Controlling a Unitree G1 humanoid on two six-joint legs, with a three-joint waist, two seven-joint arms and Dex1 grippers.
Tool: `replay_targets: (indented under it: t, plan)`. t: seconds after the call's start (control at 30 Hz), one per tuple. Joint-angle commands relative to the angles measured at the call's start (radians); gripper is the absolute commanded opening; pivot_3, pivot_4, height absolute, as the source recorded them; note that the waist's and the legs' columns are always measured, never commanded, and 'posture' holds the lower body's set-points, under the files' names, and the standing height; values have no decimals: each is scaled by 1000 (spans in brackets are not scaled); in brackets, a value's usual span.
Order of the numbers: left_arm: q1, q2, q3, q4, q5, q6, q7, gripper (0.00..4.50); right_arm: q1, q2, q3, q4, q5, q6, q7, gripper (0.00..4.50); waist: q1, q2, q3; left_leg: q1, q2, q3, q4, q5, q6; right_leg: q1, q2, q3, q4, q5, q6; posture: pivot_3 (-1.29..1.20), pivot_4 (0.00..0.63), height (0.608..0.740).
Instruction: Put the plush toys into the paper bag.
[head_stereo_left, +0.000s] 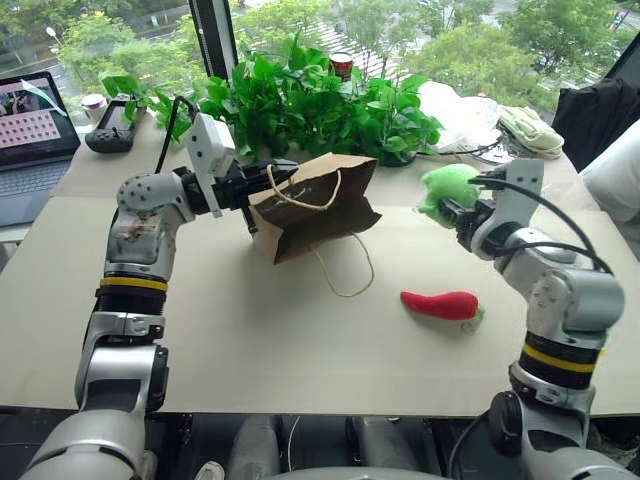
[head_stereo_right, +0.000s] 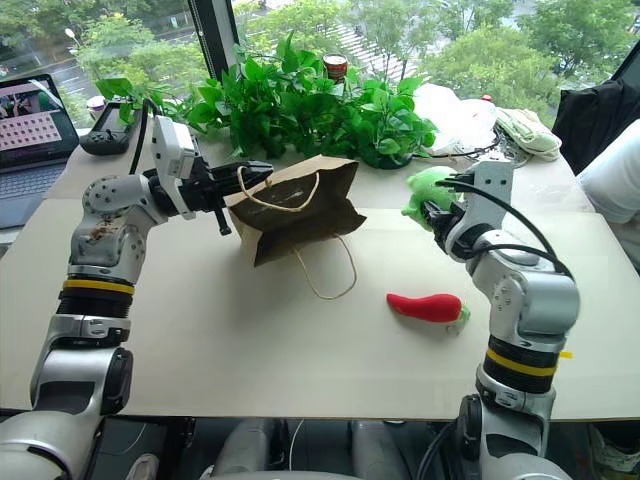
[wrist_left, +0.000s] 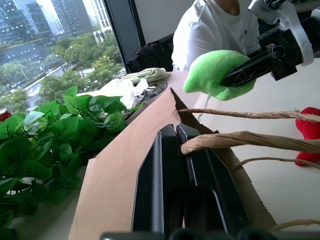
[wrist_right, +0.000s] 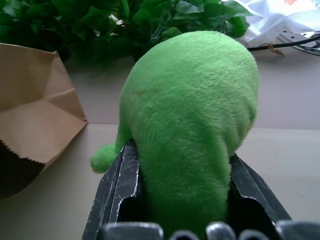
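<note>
Paper bag (head_stereo_left: 315, 205) of brown kraft sits near the middle of the table (head_stereo_left: 250, 340), held up off the surface at its top edge by the left gripper (head_stereo_left: 283, 181), whose two black fingers are pressed together on one cord handle, just beside the paper rim. The bag's mouth faces toward the robot's right, and its second handle (head_stereo_left: 345, 270) trails down onto the tabletop. The right gripper (head_stereo_left: 455, 208) is raised above the table to the right of the bag, its fingers clamped on either side of the green plush toy (head_stereo_left: 447, 187), which bulges out beyond the fingertips; toy and bag are apart, with open air between them. The red plush toy (head_stereo_left: 440, 304) with its green tip lies flat on the table, nearer the robot than the right gripper. Leafy plants (head_stereo_left: 310, 105) stand behind the bag, and a laptop (head_stereo_left: 30, 140) rests at the far left corner.
</note>
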Motion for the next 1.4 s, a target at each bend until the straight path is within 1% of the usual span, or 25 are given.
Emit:
replay_targets:
  t: [0.03,0.1,0.13,0.23,0.3,0.43,0.5,0.57,0.67,0.77,0.93,1.07,1.2,1.33,1.4]
  plan:
    - [-25,-6,16,-21,-16,6,6,0,-38,-21,-36,-147,158,128,73,1740,0,0,0,0,0,0,0,0,0,0,0,0,0,0,0,0,150,740]
    - [-24,-8,15,-21,-16,6,6,0,-60,-5,-67,-158,193,173,65,1740,-1,0,0,0,0,0,0,0,0,0,0,0,0,0,0,0,150,740]
    - [-23,-9,16,-22,-17,7,6,0,-62,-11,-63,-171,216,195,75,1740,0,0,0,0,0,-1,0,0,0,0,0,0,0,0,0,0,150,740]
    - [-24,-13,17,-23,-17,8,5,0,-59,-18,-19,-223,280,249,103,1740,3,0,0,0,0,-1,0,0,0,1,0,0,0,0,0,0,150,740]
    - [-24,-14,17,-24,-18,9,4,0,-66,5,3,-232,287,264,83,1740,3,0,0,0,0,-1,0,0,0,0,0,0,0,0,0,0,150,740]
    - [-26,-17,16,-25,-19,12,0,0,-70,100,97,-199,259,257,22,1740,0,0,0,-1,0,-2,0,0,0,0,0,-1,0,0,0,0,150,740]
    - [-24,-18,13,-25,-18,11,-7,0,-88,150,137,-139,219,228,-21,1740,-2,0,0,-1,0,-2,0,0,0,0,0,-1,0,0,0,0,150,740]
    - [-22,-21,11,-27,-16,11,-10,0,-102,185,161,-86,188,202,-54,1740,-2,0,0,-1,0,-2,0,0,0,0,0,-1,0,0,0,0,150,740]
    - [-24,-26,5,-28,-12,7,-15,0,-124,210,210,-5,133,159,-89,1740,0,0,0,-1,-1,-2,1,0,0,0,0,-1,0,0,0,0,150,740]
    - [-28,-30,5,-28,-12,11,-16,0,-149,239,203,70,96,112,-119,1740,1,0,0,-2,0,-2,0,0,0,-1,0,-2,0,0,0,0,150,740]
    - [-31,-28,2,-24,-5,3,-27,0,-143,222,207,99,73,89,-121,1740,2,0,0,-4,0,-3,0,0,0,-1,0,-3,0,0,0,0,150,740]
    - [-27,-27,-1,-31,-7,6,-38,0,-192,243,212,166,44,50,-142,1740,-1,0,0,-4,0,-3,0,0,0,-1,0,-3,-1,0,0,0,150,740]
    - [-27,-30,-4,-27,-3,1,-42,0,-243,326,200,241,5,12,-211,1740,-11,0,0,-3,0,-3,0,0,0,-2,0,-3,0,0,0,0,150,740]
    - [-24,-30,-7,-31,-2,0,-47,0,-283,430,138,278,-4,-17,-293,1740,-13,0,0,-4,0,-4,0,0,0,-2,0,-3,0,0,0,0,150,740]
    - [-24,-30,-7,-30,-2,-1,-48,0,-292,457,137,289,-19,-26,-320,1740,-13,0,0,-5,0,-4,0,0,0,-2,0,-4,1,0,0,0,150,740]
